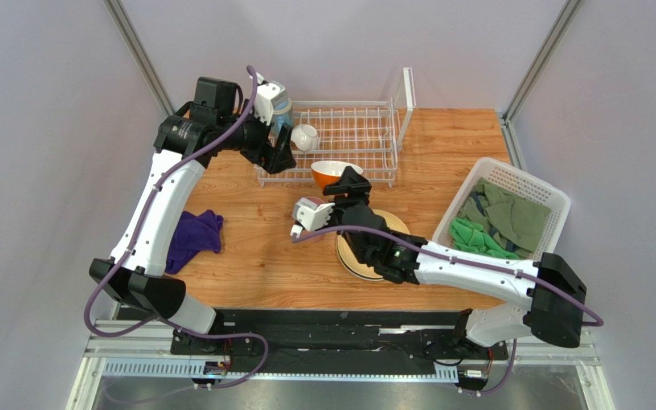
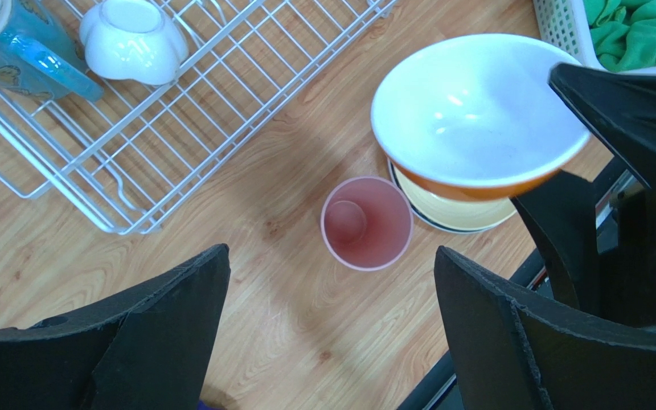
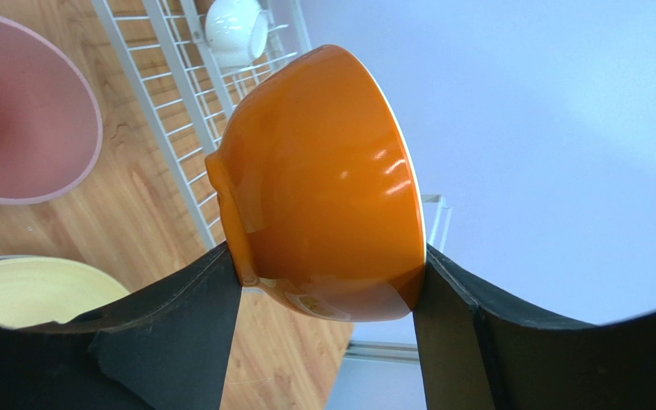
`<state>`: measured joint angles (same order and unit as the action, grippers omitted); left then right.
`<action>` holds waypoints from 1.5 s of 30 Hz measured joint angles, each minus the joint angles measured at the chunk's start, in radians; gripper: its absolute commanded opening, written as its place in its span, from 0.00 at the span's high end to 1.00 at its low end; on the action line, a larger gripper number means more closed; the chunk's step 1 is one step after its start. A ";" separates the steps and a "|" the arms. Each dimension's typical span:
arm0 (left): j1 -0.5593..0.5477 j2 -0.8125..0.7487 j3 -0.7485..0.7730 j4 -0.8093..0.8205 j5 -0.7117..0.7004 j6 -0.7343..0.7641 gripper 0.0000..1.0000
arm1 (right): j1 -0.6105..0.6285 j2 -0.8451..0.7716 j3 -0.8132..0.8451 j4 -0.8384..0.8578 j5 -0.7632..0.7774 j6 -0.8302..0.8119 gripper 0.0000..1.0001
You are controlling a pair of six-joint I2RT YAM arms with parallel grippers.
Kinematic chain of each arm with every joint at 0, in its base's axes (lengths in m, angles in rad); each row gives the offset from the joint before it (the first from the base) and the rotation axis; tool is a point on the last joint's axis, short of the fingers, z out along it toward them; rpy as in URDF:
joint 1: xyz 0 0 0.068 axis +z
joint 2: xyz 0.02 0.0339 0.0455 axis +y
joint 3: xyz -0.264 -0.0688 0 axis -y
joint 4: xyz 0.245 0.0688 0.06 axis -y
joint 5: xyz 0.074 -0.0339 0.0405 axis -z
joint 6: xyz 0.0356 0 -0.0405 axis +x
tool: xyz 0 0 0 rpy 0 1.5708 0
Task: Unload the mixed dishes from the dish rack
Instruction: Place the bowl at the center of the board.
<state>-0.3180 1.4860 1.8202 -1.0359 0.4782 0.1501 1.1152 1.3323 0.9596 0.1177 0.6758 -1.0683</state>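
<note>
My left hand hangs spread wide beside the white wire dish rack, where a blue mug and a small white bowl sit. My right hand pinches the glossy orange bowl just outside the rack. Next, I expect to pass it to my left hand.

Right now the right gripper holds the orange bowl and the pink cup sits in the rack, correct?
No: the pink cup stands on the table outside the rack, per the left wrist view. The right gripper does hold the orange bowl.

White arm links w/ black joints, black wedge fingers, purple cables.
</note>
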 measured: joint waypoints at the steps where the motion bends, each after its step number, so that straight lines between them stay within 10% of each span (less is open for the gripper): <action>1: 0.000 0.013 0.010 -0.006 0.000 -0.004 0.03 | 0.015 0.005 -0.010 0.040 0.019 -0.032 1.00; 19: 0.000 0.104 0.090 -0.114 0.038 -0.013 0.04 | 0.130 0.248 -0.211 0.737 0.146 -0.534 1.00; 45: -0.012 0.165 0.010 -0.076 0.039 -0.024 0.20 | 0.161 0.316 -0.214 0.911 0.154 -0.651 1.00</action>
<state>-0.3302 1.6512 1.8301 -1.1114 0.5167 0.1265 1.2758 1.6485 0.7460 1.0286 0.8299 -1.7191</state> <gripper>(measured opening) 0.879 0.686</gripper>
